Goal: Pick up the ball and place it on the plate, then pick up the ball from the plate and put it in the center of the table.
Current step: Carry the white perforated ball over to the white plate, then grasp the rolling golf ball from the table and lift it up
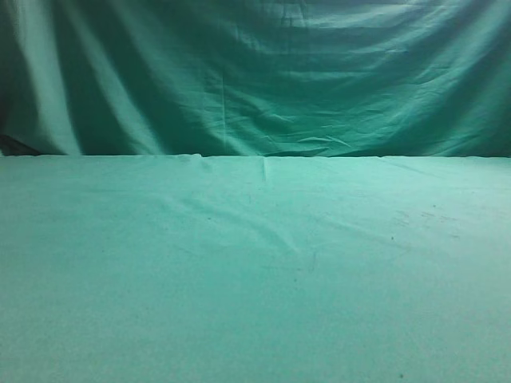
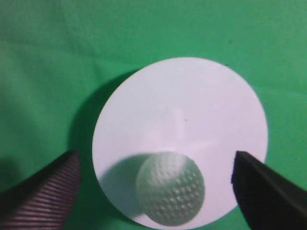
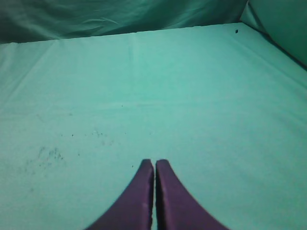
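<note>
A small white dimpled ball (image 2: 170, 188) rests on a round white plate (image 2: 192, 110), which lies flat on the teal-green table (image 2: 43, 62). In the left wrist view, the left gripper (image 2: 156, 184) looks straight down with its two dark fingers (image 2: 45, 194) spread wide, one on either side of the plate's near portion. The ball sits between them, slightly nearer the right-hand finger, and neither finger touches it. It lies close to the plate's near edge rather than its middle. The right gripper (image 3: 154, 165) has its purple fingers pressed together with nothing between them, above bare cloth, well apart from the plate as far as can be told. The exterior view shows only table and a draped curtain (image 1: 255, 72); no arm, plate or ball appears there. The likely risks: a finger meeting the ball first could roll it off the nearby plate edge. Fingers lowered too far could catch the plate rim and drag it. An off-centre squeeze could let the dimpled ball squirt out.
</note>
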`<state>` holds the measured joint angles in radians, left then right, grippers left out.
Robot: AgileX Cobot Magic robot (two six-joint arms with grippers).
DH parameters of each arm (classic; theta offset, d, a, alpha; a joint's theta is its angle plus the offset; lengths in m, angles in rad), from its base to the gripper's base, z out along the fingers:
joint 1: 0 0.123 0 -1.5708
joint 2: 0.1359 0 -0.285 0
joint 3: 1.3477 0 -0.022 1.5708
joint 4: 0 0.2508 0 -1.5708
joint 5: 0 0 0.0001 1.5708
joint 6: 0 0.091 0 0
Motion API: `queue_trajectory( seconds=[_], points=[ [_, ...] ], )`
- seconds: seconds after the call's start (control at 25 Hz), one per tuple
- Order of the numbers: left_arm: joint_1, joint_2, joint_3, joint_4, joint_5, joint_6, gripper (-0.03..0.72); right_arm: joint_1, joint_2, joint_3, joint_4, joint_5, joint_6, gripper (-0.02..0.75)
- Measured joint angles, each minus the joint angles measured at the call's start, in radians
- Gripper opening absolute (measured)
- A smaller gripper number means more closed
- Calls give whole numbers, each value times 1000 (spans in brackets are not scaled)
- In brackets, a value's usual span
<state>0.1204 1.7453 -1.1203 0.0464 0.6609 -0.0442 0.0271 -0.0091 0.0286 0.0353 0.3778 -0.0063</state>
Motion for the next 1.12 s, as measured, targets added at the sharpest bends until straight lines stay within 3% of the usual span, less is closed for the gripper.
queue_trajectory(
  seconds=[0.08,0.2,0.36,0.52,0.64,0.92,1.12],
  points=[
    [0,1,-46,-56,52,34,647,0,0,0,0,0,0,0],
    [0,-6,-143,-144,143,95,643,0,0,0,0,0,0,0],
    [0,-64,-245,-313,222,205,355,0,0,0,0,0,0,0],
    [0,-155,-267,-512,279,361,92,0,0,0,0,0,0,0],
    [0,-227,-269,-622,330,467,0,0,0,0,0,0,0,0],
    [-11,-392,-272,-715,404,537,0,0,0,0,0,0,0,0],
    [-131,-546,-189,-697,360,562,0,0,0,0,0,0,0,0]
  ],
)
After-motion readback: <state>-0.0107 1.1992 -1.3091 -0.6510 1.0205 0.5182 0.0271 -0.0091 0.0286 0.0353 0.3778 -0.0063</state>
